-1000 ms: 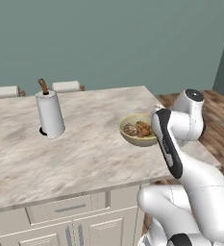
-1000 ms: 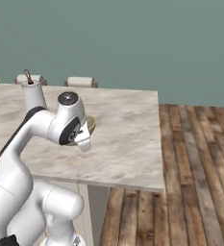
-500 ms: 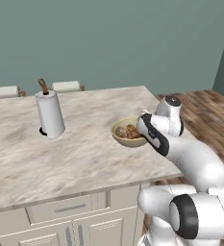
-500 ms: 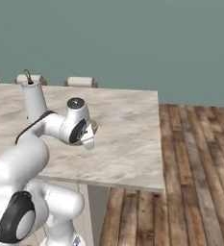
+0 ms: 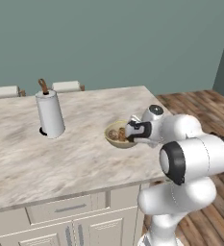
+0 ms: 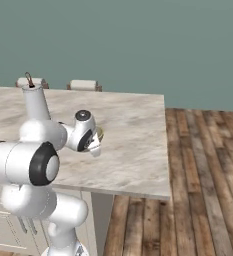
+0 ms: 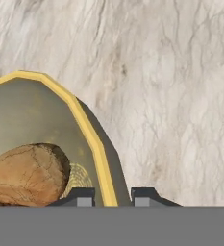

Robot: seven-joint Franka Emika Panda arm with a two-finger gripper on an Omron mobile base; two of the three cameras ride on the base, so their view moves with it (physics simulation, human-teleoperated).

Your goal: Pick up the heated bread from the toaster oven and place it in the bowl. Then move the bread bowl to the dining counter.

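Jaws (image 7: 113, 194) pinching thin rim of yellowish-tan bowl (image 7: 87, 127); brown bread (image 7: 27, 173) inside; veined marble counter (image 7: 176, 96) directly beneath.

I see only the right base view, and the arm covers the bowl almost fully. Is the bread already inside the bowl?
Observer: Yes. In the hand view a brown piece of bread lies inside the bowl.
Operator: Does the pincer hold the bowl?
Observer: Yes. The hand view shows the pincer shut on the yellow rim, with one fingertip inside the bowl and the other outside.
Operator: Is the bowl over the dining counter?
Observer: Yes. In the left base view it is over the dining counter, toward the right end and back from the front edge. I cannot tell whether it rests on the top.
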